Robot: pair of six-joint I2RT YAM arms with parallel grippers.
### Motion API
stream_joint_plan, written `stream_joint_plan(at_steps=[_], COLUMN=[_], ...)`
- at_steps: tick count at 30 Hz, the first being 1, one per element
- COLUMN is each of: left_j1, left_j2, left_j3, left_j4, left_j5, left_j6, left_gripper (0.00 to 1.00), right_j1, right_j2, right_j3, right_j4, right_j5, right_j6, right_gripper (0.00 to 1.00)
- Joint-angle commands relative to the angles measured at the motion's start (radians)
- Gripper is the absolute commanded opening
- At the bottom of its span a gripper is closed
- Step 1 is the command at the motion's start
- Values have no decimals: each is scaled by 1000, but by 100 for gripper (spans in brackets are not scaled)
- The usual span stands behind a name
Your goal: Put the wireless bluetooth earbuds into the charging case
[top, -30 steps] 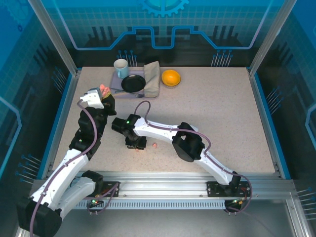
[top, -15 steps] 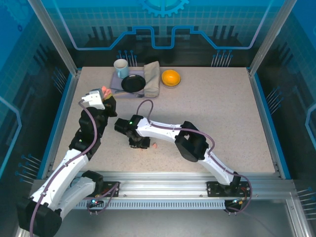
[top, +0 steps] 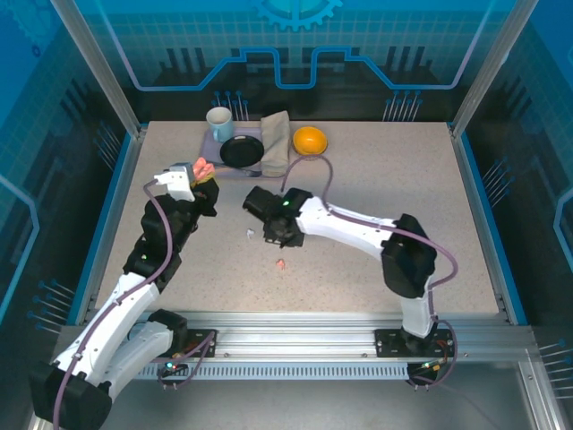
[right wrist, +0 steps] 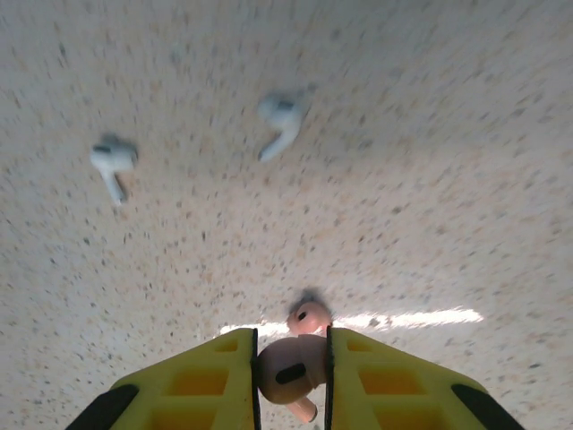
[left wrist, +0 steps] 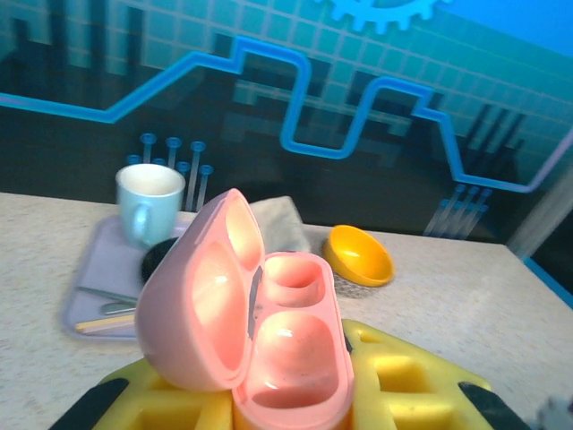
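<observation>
We hold one pink earbud [right wrist: 288,369] clamped between the right gripper's [right wrist: 291,354] fingers, above the table [top: 403,197] left of centre. Two white earbuds [right wrist: 280,116] lie on the table just beyond. Our left gripper [left wrist: 291,385] clamps the open pink case [left wrist: 269,322], raised near the left edge.

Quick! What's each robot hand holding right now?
Left gripper: closed, holding the open salmon-pink rounded plastic charging case.
Right gripper: closed, holding a tiny salmon-pink stemmed plastic earbud.
</observation>
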Motion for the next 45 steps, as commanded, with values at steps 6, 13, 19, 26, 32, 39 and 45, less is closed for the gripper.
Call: stream_joint_plan(at_steps=[6,13,19,26,32,39,45], left_j1=[-67,-251,-335,-384,-402,-412,-417], left_j2=[-15,53,153,295,359,379,378], left_j3=[-66,-34,-22,22,86,137,151], left_j4=[183,216,366,517,552,530,517], left_j5=[205,72,-81,-159,-160,-138,-130], left_j6=[117,282,332,364,384,392,389], left_gripper=[0,0,0,0,0,0,0], right_j1=[-111,-176,-188,-188,-160,-107,-83], right_j2=[-257,-425,-526,-570,-610,-616,-597], right_j3=[-98,-94,-108,-141,-232,-304,-304], right_j4=[135,240,372,557,757,921,965], right_j5=[74,82,70,0,-34,-43,-43], right_j6=[-130,-256,-327,-359,-393,-423,-426], right_gripper=[22,22,23,24,24,24,23])
